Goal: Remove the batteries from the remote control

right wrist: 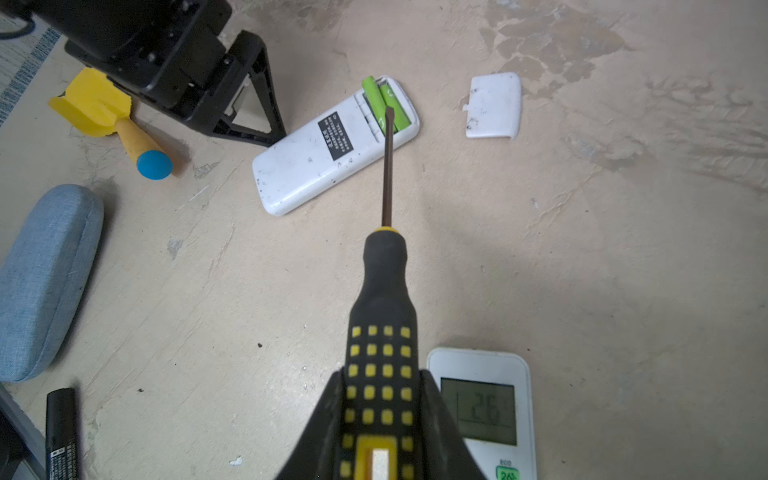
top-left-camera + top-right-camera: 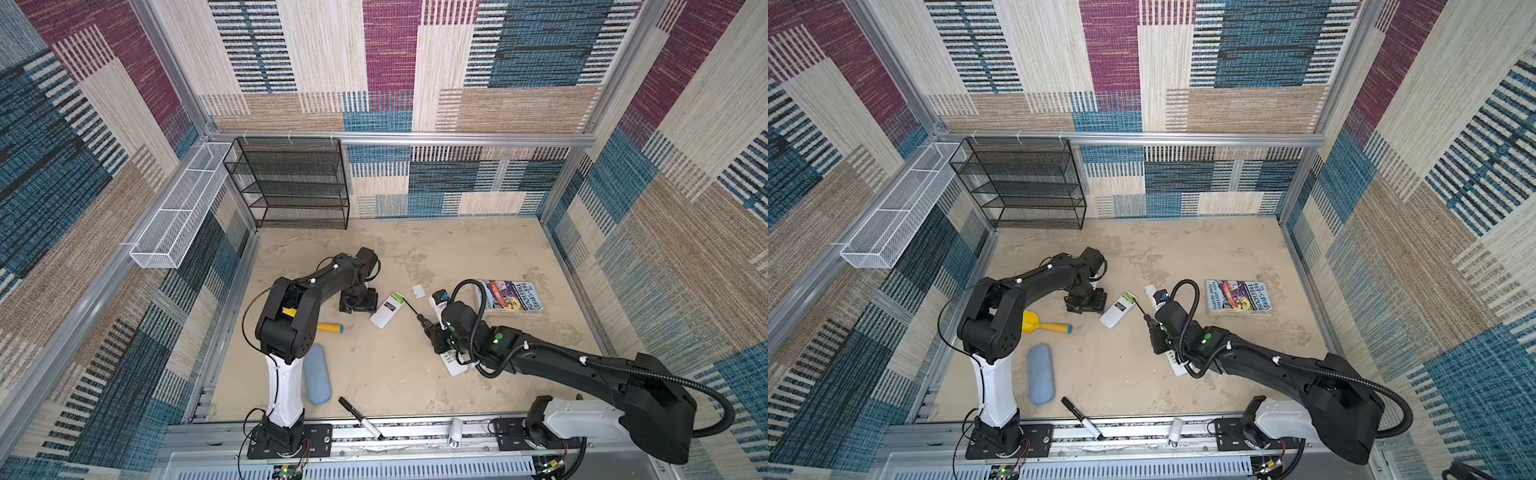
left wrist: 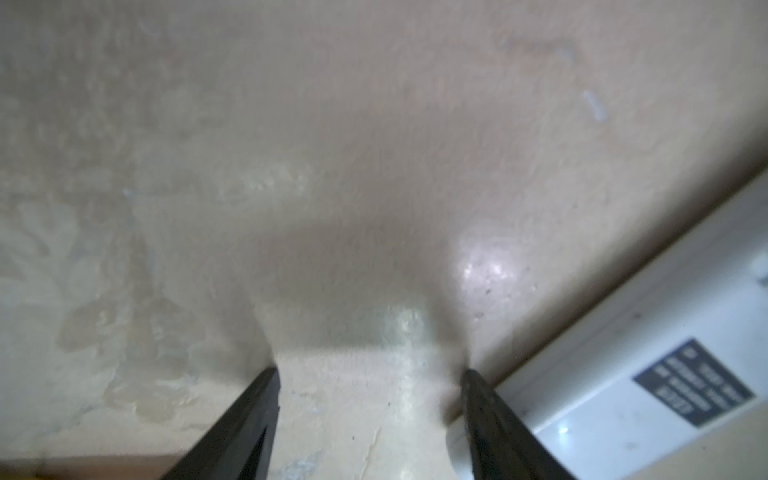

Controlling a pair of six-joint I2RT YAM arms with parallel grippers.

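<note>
The right gripper [image 1: 382, 376] is clamped on the black-and-yellow screwdriver [image 1: 384, 299], one finger pressed to each side of the studded handle. The shaft points ahead towards the white remote [image 1: 328, 153]. That remote lies back up near the middle of the table [image 2: 478, 249], and its battery bay is uncovered at the end away from the arms' bases. Two lime green batteries [image 1: 386, 104] sit side by side in the bay. One of them looks tipped up, with its end poking past the edge of the casing. In the right wrist view the blade's tip falls across the batteries, but I cannot tell whether it touches them. In both top views the tip sits at that same end of the remote.

The left gripper [image 3: 370, 374] stands low over the table just beside the remote's long side, opposite the right arm. Its jaws are spread apart with only bare table between them. One fingertip is right at the remote's edge, and I cannot tell whether it touches.

The loose white cover [image 1: 494, 106] lies flat just past the battery end, apart from the remote. A second remote [image 1: 478, 411] lies under the right gripper with its lit display facing up. A yellow toy shovel [image 2: 1046, 326] with a blue-tipped handle lies by the left arm. A blue fabric case [image 2: 1040, 374] lies closer to the front, and a black marker [image 2: 1081, 417] rests at the front edge. A book [image 2: 1239, 296] lies flat on the right side of the table.
</note>
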